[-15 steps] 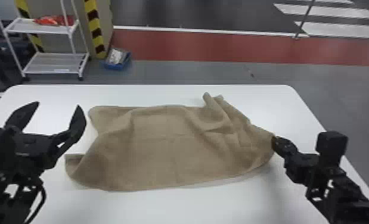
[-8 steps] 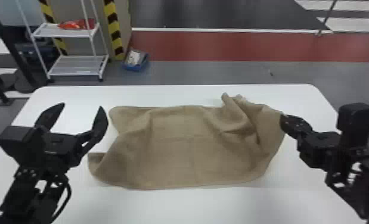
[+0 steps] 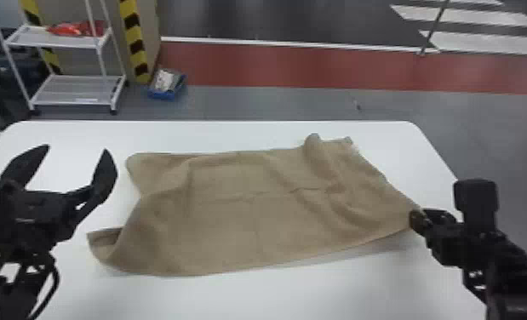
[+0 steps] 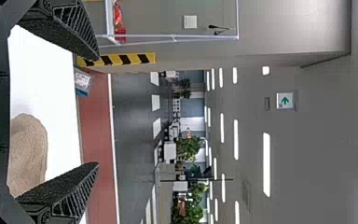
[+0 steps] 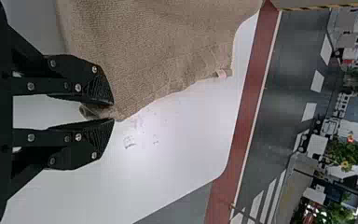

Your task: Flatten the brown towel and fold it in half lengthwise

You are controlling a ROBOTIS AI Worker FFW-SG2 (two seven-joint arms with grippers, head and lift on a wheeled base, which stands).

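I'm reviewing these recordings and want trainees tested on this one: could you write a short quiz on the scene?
1. True or false: the jaws of the right gripper are slightly open at a corner of the brown towel.
2. How are the jaws of the left gripper?
A) closed on the towel
B) spread open, to the towel's left
C) closed, on the towel's right
3. Fill in: the towel lies across a ____ table.

Key: 1 true; 2 B; 3 white

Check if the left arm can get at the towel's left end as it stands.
Looks like yes: the left gripper is open beside that end of the towel, nothing visible in between. Height is hard to judge.
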